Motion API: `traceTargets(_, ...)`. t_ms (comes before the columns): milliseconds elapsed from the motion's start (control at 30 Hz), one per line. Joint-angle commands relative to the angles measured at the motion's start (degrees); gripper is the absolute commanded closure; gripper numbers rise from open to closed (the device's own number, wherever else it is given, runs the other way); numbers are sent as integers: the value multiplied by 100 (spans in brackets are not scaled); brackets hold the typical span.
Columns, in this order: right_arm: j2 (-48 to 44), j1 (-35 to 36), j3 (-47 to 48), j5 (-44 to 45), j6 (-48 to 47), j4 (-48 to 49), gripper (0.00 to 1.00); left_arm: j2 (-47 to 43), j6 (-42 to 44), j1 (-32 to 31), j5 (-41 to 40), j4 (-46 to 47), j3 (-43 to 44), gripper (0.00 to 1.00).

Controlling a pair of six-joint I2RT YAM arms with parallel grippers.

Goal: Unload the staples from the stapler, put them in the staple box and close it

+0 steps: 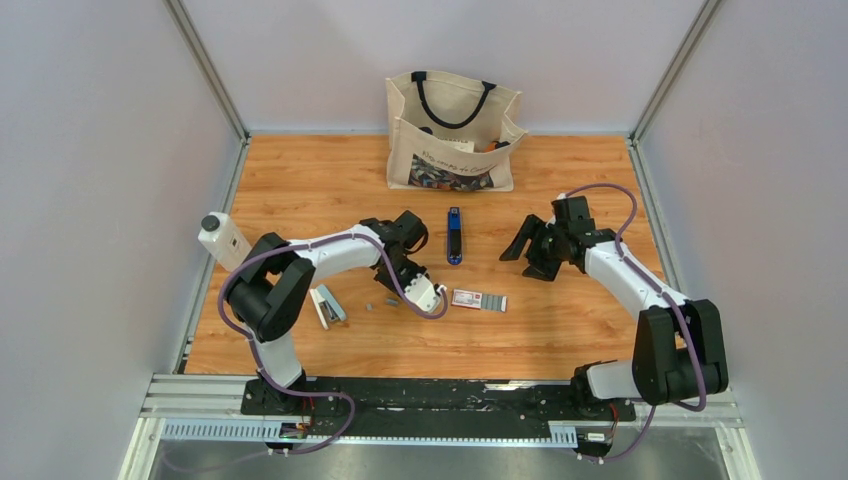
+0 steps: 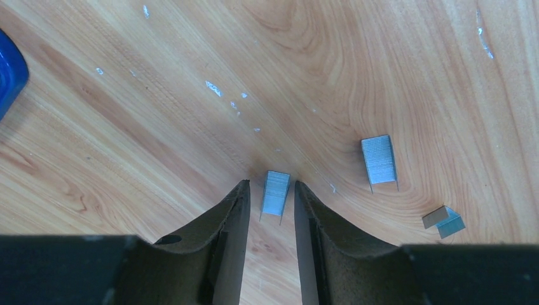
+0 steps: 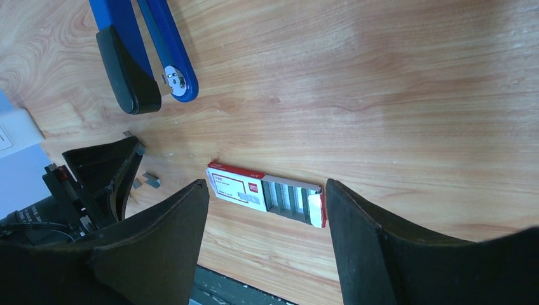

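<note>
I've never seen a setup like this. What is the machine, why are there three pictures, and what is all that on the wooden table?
These are two robot arms bolted at the table's near edge. One picture looks down from above; the other two come from cameras on each wrist, so the dark wedges are that arm's own fingers. On the table lie a blue stapler, a red-and-white staple box and short grey strips of staples. A cloth bag stands at the back. The left gripper straddles one strip, jaws not visibly gripping it. The right gripper hovers open, holding nothing.
</note>
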Motion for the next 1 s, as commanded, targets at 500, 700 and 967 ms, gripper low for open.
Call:
traceTargets(500, 69, -108, -140, -70, -98, 203, 31, 224, 40, -238, -64, -341, 33, 75)
traceTargets(700, 113, -99, -255, -70, -89, 256, 31, 137, -355, -265, 76, -552, 331, 77)
traceTargets(967, -158, -99, -185, -325, -221, 247, 30, -539, -1917, -265, 656, -920, 1507, 77)
